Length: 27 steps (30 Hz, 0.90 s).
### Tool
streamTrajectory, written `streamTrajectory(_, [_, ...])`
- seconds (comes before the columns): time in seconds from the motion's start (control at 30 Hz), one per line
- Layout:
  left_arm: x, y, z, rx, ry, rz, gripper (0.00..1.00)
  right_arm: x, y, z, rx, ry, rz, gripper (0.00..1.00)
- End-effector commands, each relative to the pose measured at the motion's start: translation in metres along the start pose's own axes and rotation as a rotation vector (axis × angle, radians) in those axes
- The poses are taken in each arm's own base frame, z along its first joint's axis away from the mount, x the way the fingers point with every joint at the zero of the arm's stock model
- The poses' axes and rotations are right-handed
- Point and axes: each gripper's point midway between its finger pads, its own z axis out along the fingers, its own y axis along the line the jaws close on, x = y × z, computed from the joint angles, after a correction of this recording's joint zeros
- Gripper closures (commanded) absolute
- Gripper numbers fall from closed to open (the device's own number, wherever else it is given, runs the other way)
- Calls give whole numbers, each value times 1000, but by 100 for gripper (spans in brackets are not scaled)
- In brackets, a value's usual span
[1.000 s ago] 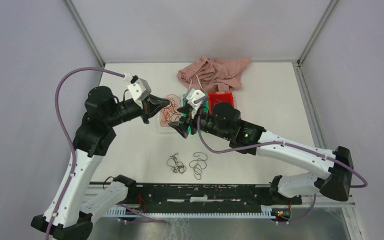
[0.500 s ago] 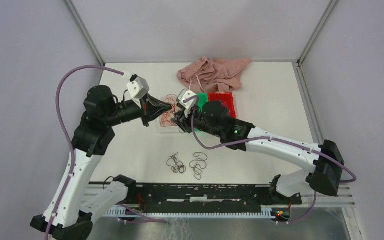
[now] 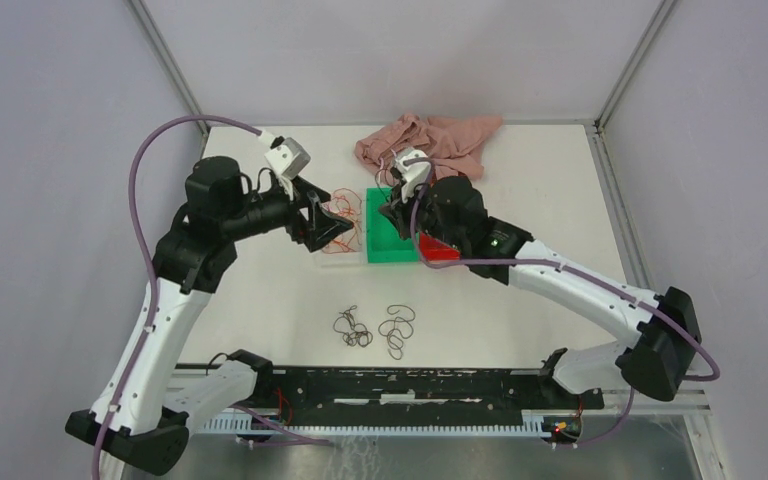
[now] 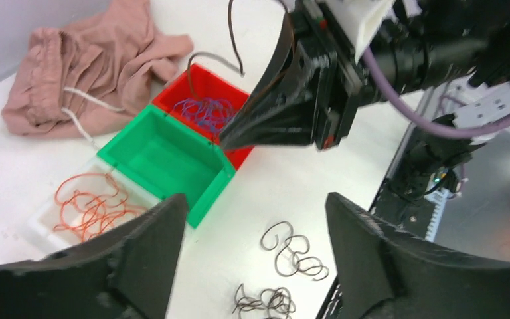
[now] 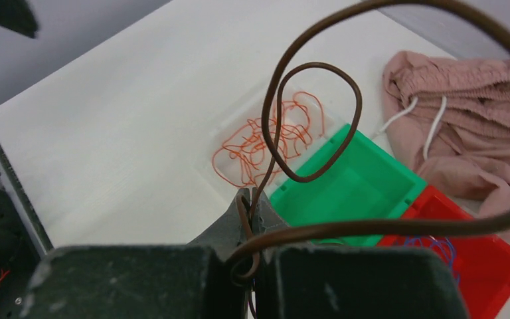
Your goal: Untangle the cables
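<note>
**Fig.** Cables by colour; top view plus L and R wrist views.

**R gripper** (image 5: pixel 249 224): jaws fully closed, pinching one brown cable (image 5: pixel 385 228) at the tips. The strand is stiff and curly. It rises from the grip into an open loop, w/ a second arc sweeping across the top of the R wrist view. In the L wrist view the same cable stands up above the R gripper (image 4: pixel 229 139). The gripper hangs over the green bin (image 4: pixel 166 156), close to where it meets the red bin (image 4: pixel 206 74). In the top view the R gripper (image 3: pixel 392 205) is over the green bin (image 3: pixel 372 228).

**L gripper** (image 4: pixel 254 205): jaws wide apart, nothing between them. In the top view it (image 3: pixel 322 215) hangs at the L side of the clear tray (image 4: pixel 38 224).

**Orange cables** (image 4: pixel 89 203): thin, wavy strands in a loose flat tangle, lying in the clear tray just L of the green bin (also (image 5: pixel 265 143), (image 3: pixel 340 228)).

**Blue-purple cables** (image 4: pixel 206 109): fine curly heap in the red bin; partly seen at (image 5: pixel 445 249).

**Dark cables** (image 3: pixel 353 328): two small curly clumps side by side on the table (image 3: pixel 260 290), nearer the arm bases and well apart from the bins. The second clump is at (image 3: pixel 397 330); both also show in the L wrist view (image 4: pixel 292 251).

**Pink cloth** (image 3: pixel 430 145): crumpled at the far edge behind the bins, w/ a white drawstring.
</note>
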Motion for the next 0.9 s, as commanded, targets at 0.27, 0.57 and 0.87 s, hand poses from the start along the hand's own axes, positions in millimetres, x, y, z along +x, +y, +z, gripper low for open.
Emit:
streamTrajectory(0.27, [-7,45,-15,-263,93,64,6,65,-50,37,115,411,177,100])
streamTrajectory(0.57, [-8,60,-21,-356,99,60,5,95,-72,91,159,420,183,100])
streamTrajectory(0.87, [-6,59,-21,-343,93,85,5,133,-88,112,219,510,294,83])
